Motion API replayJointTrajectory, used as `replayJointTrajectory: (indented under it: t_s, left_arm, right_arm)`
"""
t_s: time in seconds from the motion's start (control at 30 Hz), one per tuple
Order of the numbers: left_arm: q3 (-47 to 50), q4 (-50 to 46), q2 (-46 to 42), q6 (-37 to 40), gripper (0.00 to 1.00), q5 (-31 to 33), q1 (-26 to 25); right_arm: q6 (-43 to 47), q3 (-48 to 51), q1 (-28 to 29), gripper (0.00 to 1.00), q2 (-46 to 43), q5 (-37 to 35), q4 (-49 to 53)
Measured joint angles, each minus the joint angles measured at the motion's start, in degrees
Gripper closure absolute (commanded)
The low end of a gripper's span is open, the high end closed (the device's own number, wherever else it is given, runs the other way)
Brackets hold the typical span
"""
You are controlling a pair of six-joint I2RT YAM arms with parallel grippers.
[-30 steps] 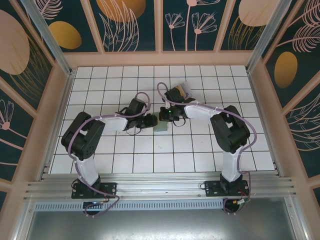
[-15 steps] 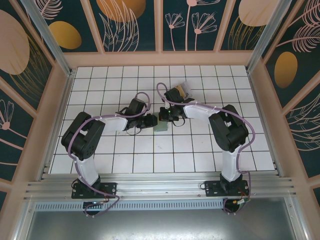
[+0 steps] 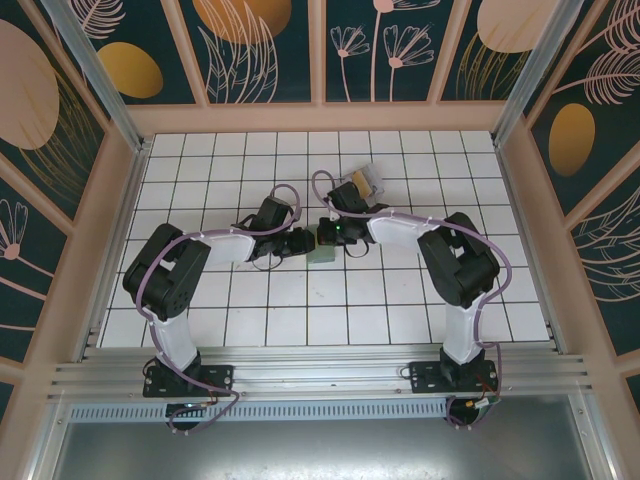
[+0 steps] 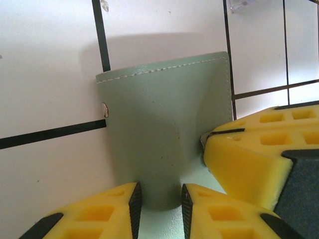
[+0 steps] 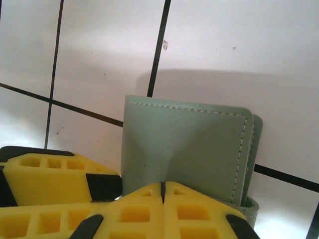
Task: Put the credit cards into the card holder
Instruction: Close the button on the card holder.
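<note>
The sage-green card holder (image 3: pixel 321 257) lies on the white tiles at mid-table, between the two grippers. In the left wrist view the card holder (image 4: pixel 164 129) rises in a fold, and my left gripper (image 4: pixel 158 201) is shut on that fold. In the right wrist view my right gripper (image 5: pixel 163 191) is shut, pinching an edge of the card holder's (image 5: pixel 184 144) upper leaf, which creases toward the fingertips. The two grippers (image 3: pixel 305 245) (image 3: pixel 326 238) almost touch. The credit cards (image 3: pixel 366 181), a pale stack with yellow, lie one tile beyond, behind the right wrist.
Dark teal patterned walls (image 3: pixel 520 200) ring the tiled floor on three sides. The right arm's purple cable (image 3: pixel 322 185) loops over the tiles near the cards. Open tiles (image 3: pixel 330 320) stretch in front of the grippers toward the arm bases.
My right gripper has come down slightly. The left arm and card holder have stayed put.
</note>
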State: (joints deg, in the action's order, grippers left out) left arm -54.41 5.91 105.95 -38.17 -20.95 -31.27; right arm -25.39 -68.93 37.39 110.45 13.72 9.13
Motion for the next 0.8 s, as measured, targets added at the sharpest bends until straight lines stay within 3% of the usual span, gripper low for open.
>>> replayJointTrajectory:
  t_s: [0.8]
  left_arm:
    - [-0.24,-0.13,0.15,0.00,0.70,0.66,-0.15]
  right_arm:
    - [-0.48,5.60,2.93,1.00,-2.14,-7.74,-7.08]
